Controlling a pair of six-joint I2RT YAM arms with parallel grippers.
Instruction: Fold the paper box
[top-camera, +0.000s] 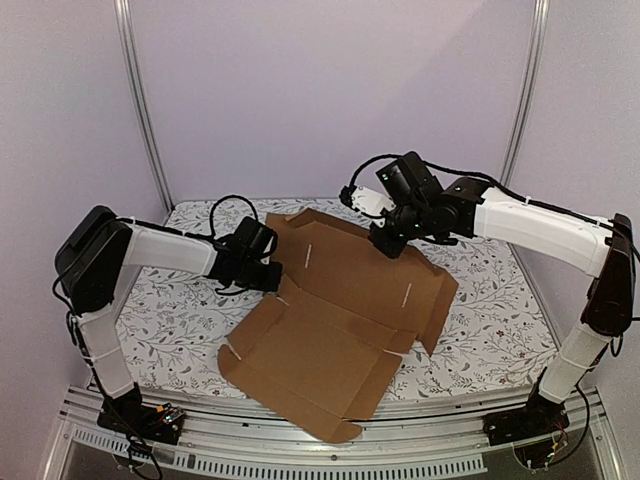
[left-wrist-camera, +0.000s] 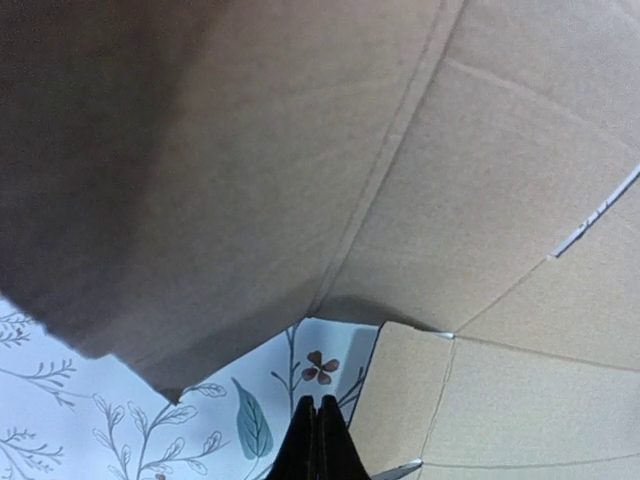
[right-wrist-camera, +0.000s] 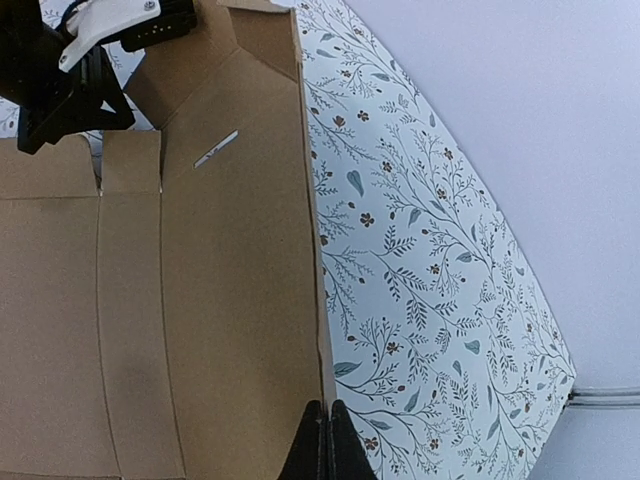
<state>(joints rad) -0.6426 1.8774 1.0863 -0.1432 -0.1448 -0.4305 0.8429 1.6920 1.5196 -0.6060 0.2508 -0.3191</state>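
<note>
The paper box (top-camera: 340, 330) is an unfolded sheet of plain brown cardboard spread over the middle of the desk (top-camera: 180, 340). The desk is covered by a white cloth (top-camera: 500, 320) printed with leaves and small flowers. The sheet runs from the far middle of the desk to its near edge, where one corner hangs out over the metal rail (top-camera: 460, 415). Creases divide it into panels and flaps, and two thin slits (top-camera: 309, 254) are cut in its far half. Its near half lies low, while the whole far half tilts up off the cloth.

The left claw (top-camera: 277, 278) is at the sheet's far-left edge, pinched fully closed with nothing between its fingers. In the left wrist view the joined fingertips (left-wrist-camera: 308, 430) point at a bare patch of cloth. A cardboard panel rises above and ahead of them, lifted clear of the cloth, and a lower flap lies just to their right. Whether the claw touches the cardboard cannot be told.

The right claw (top-camera: 386, 246) is at the far-right part of the sheet, pinched closed. In the right wrist view its fingertips (right-wrist-camera: 316, 430) sit right at the long straight edge of the raised cardboard, and contact cannot be judged. The left arm's dark wrist shows at the other end of that edge
</note>
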